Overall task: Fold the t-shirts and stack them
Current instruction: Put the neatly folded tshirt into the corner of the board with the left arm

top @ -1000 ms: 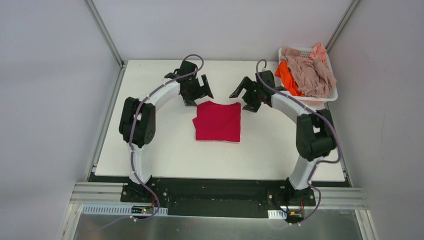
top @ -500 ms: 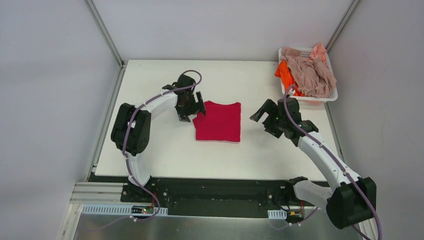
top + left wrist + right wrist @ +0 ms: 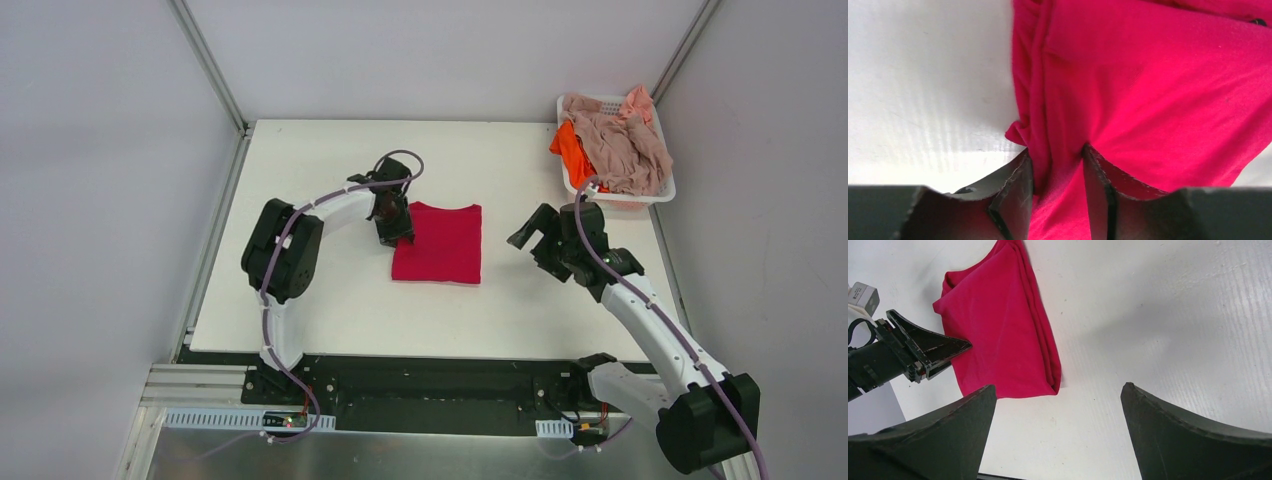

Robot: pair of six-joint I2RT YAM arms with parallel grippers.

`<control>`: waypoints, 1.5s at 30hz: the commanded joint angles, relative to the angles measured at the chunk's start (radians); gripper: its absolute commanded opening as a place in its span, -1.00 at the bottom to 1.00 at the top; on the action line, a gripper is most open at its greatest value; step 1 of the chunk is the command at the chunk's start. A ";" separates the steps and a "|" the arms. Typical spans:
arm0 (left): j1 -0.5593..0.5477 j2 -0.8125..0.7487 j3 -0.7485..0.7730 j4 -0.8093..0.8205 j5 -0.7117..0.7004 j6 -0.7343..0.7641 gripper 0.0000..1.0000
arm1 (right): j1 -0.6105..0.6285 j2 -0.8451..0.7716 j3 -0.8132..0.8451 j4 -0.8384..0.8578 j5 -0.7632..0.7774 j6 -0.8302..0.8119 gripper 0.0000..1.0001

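Left jaws have shifted onto the one red t-shirt (image 3: 440, 245), pinching its edge.

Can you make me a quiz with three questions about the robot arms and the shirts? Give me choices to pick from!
1. Where on the table is the white basket?
A) near left corner
B) far right corner
C) middle

2. What colour is the folded t-shirt lying on the table?
A) red
B) blue
C) green

3. What is the left gripper doing?
A) hanging open over bare table
B) pinching the t-shirt
C) holding the basket

Answers:
1 B: the top view shows it in the far right corner.
2 A: it looks crimson in every view.
3 B: the left wrist view shows it clamped on a cloth fold.
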 commanded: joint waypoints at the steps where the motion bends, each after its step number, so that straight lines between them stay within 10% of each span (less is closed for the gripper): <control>1: -0.072 0.063 0.013 -0.043 -0.118 0.012 -0.37 | -0.002 -0.026 -0.005 -0.015 0.039 -0.023 0.99; 7: -0.118 0.148 0.094 -0.127 -0.292 0.036 -1.00 | -0.004 -0.044 -0.017 -0.018 0.077 -0.037 0.99; 19: -0.052 0.164 0.258 -0.217 -0.831 0.293 -1.00 | -0.005 -0.034 -0.038 -0.009 0.191 -0.103 0.99; 32: 0.249 0.318 0.514 0.032 -0.840 0.812 -1.00 | -0.007 0.070 -0.020 0.005 0.202 -0.140 0.99; 45: 0.530 0.569 0.875 0.099 -0.611 0.995 -1.00 | -0.007 0.083 -0.056 0.097 0.251 -0.160 0.99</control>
